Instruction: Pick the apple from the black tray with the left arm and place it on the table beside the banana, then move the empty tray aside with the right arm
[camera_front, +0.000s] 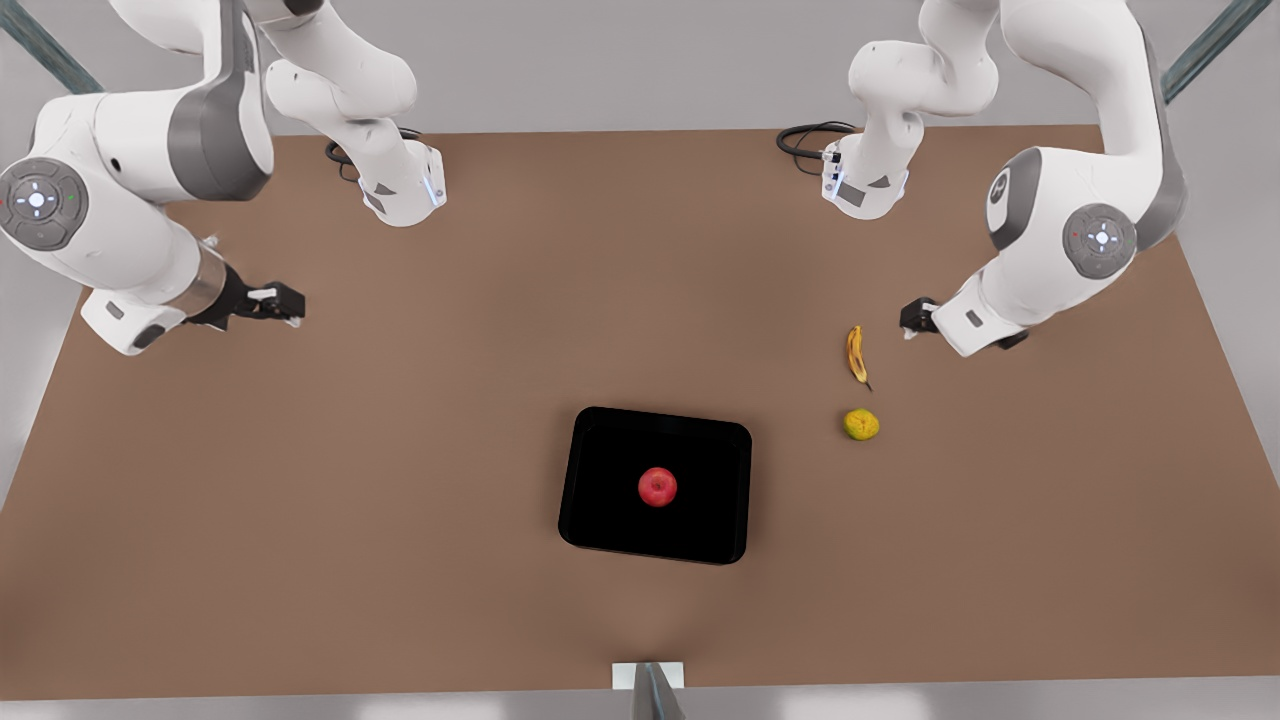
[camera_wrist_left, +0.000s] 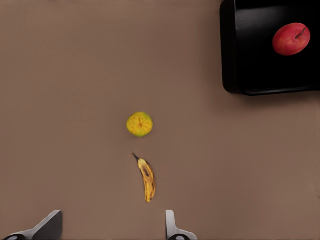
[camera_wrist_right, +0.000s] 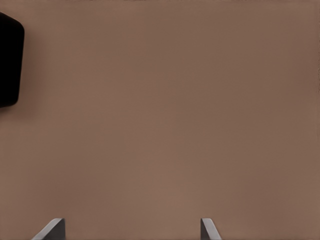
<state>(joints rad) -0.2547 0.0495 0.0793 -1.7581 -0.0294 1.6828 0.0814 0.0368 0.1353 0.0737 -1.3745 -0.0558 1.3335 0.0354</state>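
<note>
The red apple (camera_front: 657, 487) (camera_wrist_left: 291, 38) lies near the middle of the black tray (camera_front: 600, 520) (camera_wrist_left: 250, 60), which sits on the brown table (camera_front: 450, 400) towards the front. At the front view's right, the banana (camera_front: 856, 354) (camera_wrist_left: 147, 180) lies on the table. My left gripper (camera_front: 915, 320) (camera_wrist_left: 111, 230) hovers open just beside it, holding nothing. My right gripper (camera_front: 285, 303) (camera_wrist_right: 131, 230) hangs open and empty at the front view's left, far from the tray, whose corner (camera_wrist_right: 7, 60) shows in the right wrist view.
A yellow-green round fruit (camera_front: 861, 424) (camera_wrist_left: 140, 124) sits just in front of the banana, to the right of the tray. Both arm bases (camera_front: 405, 190) (camera_front: 865, 185) and a black cable (camera_front: 805, 140) stand at the table's back edge. A small pale mount (camera_front: 648, 685) sits at the front edge.
</note>
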